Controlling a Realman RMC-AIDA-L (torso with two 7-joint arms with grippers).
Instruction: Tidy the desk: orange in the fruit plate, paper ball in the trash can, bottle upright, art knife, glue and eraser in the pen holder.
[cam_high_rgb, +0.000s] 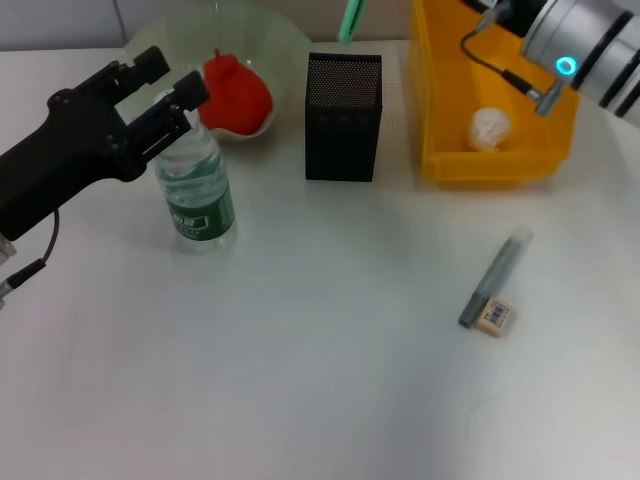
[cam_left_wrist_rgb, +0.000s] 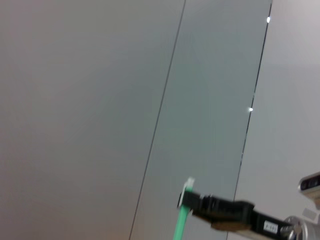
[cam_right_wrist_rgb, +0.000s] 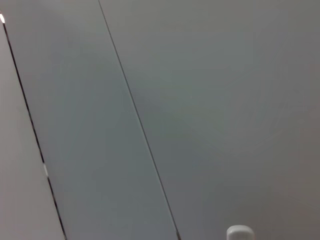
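Observation:
The clear bottle (cam_high_rgb: 198, 190) with a green label stands upright at the left. My left gripper (cam_high_rgb: 172, 78) hovers open at its top, and the lower finger hides the cap. A red fruit (cam_high_rgb: 237, 95) lies in the pale green fruit plate (cam_high_rgb: 285, 40). The green art knife (cam_high_rgb: 349, 20) hangs over the black mesh pen holder (cam_high_rgb: 343, 115). In the left wrist view, my right gripper (cam_left_wrist_rgb: 186, 200) is shut on the art knife (cam_left_wrist_rgb: 179, 225). The paper ball (cam_high_rgb: 488, 128) lies in the yellow trash can (cam_high_rgb: 440, 100). A grey glue stick (cam_high_rgb: 497, 275) and an eraser (cam_high_rgb: 496, 317) lie on the table at the right.
My right arm (cam_high_rgb: 580, 45) reaches across above the trash can at the top right. The white table (cam_high_rgb: 320, 380) stretches out in front of the objects. The right wrist view shows grey wall panels and a small white rounded object at the bottom edge.

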